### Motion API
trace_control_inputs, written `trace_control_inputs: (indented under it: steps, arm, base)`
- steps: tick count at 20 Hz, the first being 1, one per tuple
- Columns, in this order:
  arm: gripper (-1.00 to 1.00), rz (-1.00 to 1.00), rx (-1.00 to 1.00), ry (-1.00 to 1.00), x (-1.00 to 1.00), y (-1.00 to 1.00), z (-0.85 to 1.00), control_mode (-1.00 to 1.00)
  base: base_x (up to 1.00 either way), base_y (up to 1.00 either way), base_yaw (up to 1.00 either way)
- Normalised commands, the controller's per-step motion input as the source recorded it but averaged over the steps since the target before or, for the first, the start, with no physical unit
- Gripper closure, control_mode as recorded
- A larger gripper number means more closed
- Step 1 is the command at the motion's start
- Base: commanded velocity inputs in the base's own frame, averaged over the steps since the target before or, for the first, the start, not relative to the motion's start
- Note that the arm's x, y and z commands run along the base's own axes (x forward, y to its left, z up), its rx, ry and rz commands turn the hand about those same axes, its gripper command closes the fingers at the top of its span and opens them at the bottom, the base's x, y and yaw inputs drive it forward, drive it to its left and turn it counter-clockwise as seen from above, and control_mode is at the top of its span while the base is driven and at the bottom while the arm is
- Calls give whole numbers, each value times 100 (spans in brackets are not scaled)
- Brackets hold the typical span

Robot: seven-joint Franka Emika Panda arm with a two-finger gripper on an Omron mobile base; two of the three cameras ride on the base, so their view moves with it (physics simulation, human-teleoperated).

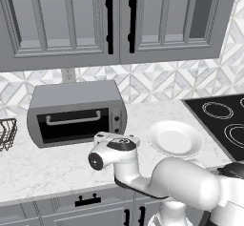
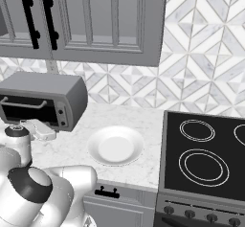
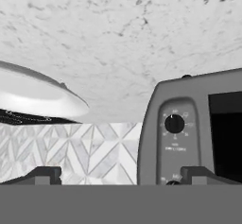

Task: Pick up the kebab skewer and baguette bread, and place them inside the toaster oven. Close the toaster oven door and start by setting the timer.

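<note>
White marble bench [image 1: 57,165], grey panelled wall cabinets [image 1: 71,20] with black handles, grey-white geometric tile backsplash [image 2: 201,58], black glass cooktop [image 2: 206,154].

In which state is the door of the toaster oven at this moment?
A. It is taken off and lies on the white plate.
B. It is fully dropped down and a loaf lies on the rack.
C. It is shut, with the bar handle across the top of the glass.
C: the toaster oven door stands upright and flush in the front of the toaster oven, its silver bar handle running across the upper glass.
</note>
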Motion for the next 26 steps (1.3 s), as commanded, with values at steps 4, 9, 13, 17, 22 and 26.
trace_control_inputs:
  steps: [4, 9, 13, 17, 22, 26]
  arm:
    - [-100, 0, -8, 0, 31, 0, -8, -100]
    - [-100, 5, -6, 0, 27, -10, -14, -100]
    - [-100, 11, -1, 0, 3, -2, -25, -100]
    - [-100, 8, 0, -1, 11, 0, -20, -100]
    - [-100, 4, 0, 0, 28, -2, -1, -100]
    - [-100, 4, 0, 0, 15, -1, 0, -100]
  base:
    - [0, 0, 0]
    - [0, 0, 0]
    - [0, 0, 0]
    - [0, 0, 0]
    - [0, 0, 0]
    - [0, 0, 0]
